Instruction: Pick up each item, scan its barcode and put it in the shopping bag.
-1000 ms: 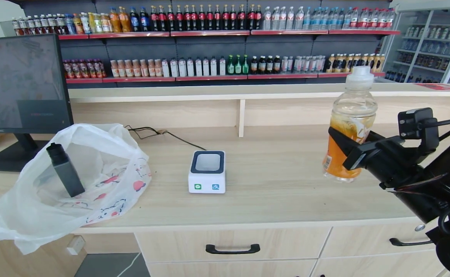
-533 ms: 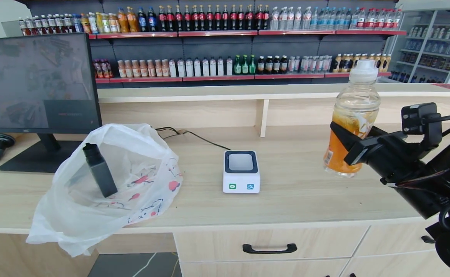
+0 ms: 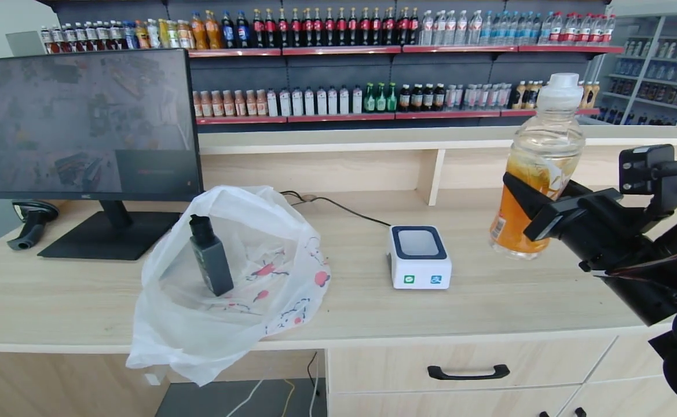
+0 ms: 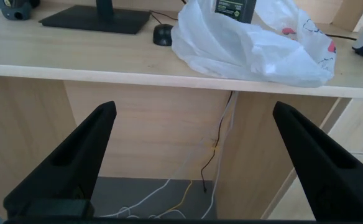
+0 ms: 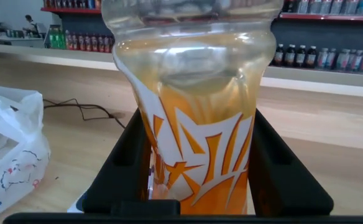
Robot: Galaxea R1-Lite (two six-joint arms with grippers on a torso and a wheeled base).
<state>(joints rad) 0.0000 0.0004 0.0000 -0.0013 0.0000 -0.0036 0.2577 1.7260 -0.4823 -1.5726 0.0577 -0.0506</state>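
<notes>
Right claw [image 3: 528, 211]: closed around the lower half of the drink bottle [image 3: 538, 174], one black finger on each side of the label. From the right wrist view the bottle [image 5: 194, 124] sits snug between both fingers, with no gap that I can see.

Bottle: clear ribbed plastic with a white cap, orange liquid filling about the lower two thirds, and an orange-and-white label. It is upright and held over the right part of the tabletop [image 3: 489, 295], well to the right of the scanner [image 3: 419, 258]. Its base and cap are cut off in the wrist view.

Left claw [image 4: 197, 162]: fingers spread wide with nothing between them, hanging in front of the tabletop's edge and higher than its surface.

Shopping bag [image 3: 269, 272]: thin, crinkled, half-transparent white plastic with red and black print. It is slumped open on the tabletop, and one fold droops over the front edge. Inside leans a dark grey bottle [image 3: 211, 263] (flat-sided, black cap); its foot is veiled by the plastic.

Scanner: small white box with rounded corners and a dark-framed window on top. A black cable [image 3: 338, 205] runs from behind it toward the bag.

The tabletop is pale wood grain. A monitor [image 3: 83, 121] stands at the back left. A dark handheld object [image 3: 28, 223] lies by its stand, and I cannot make out what it is. The small dark rounded thing [image 4: 163, 35] just beside the bag is a computer mouse.
</notes>
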